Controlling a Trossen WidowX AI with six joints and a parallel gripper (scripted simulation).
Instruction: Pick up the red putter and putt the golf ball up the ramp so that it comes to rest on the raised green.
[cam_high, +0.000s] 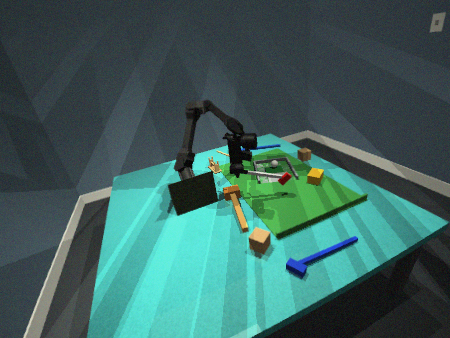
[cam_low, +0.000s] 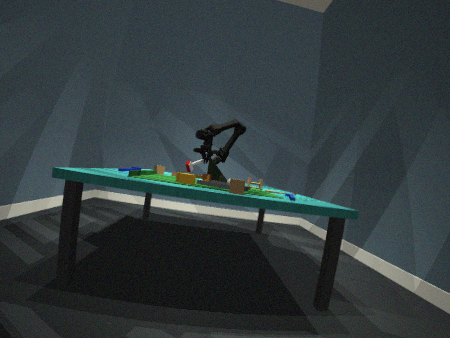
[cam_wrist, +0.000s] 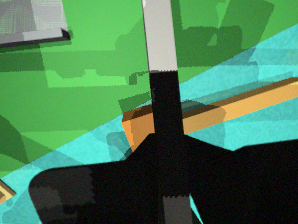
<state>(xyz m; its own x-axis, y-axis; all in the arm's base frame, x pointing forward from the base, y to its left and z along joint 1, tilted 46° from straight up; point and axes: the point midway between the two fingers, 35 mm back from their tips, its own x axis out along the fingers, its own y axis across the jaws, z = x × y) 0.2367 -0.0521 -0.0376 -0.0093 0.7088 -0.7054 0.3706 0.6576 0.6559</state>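
My gripper (cam_high: 238, 170) (cam_low: 205, 159) (cam_wrist: 170, 142) is shut on the putter's black grip and holds it above the green mat (cam_high: 320, 207). The putter's pale shaft (cam_high: 262, 173) (cam_wrist: 162, 42) slants outward to its red head (cam_high: 284, 178) (cam_low: 188, 166), which is raised clear of the mat; the head is outside the wrist view. The white golf ball (cam_high: 274, 163) sits inside the grey-walled frame (cam_high: 293, 169) (cam_wrist: 50, 37) at the back of the mat. A pale ramp surface shows at the frame's near side. Whether the ball is still cannot be told.
An orange mallet (cam_high: 239, 212) (cam_wrist: 225, 109) lies beside the mat, near a tan block (cam_high: 259, 240). A blue mallet (cam_high: 327, 251) lies in front. A yellow block (cam_high: 315, 176) (cam_low: 185, 178) and another tan block (cam_high: 304, 154) (cam_low: 237, 186) stand right of the frame. A small wooden rack (cam_high: 214, 165) stands left.
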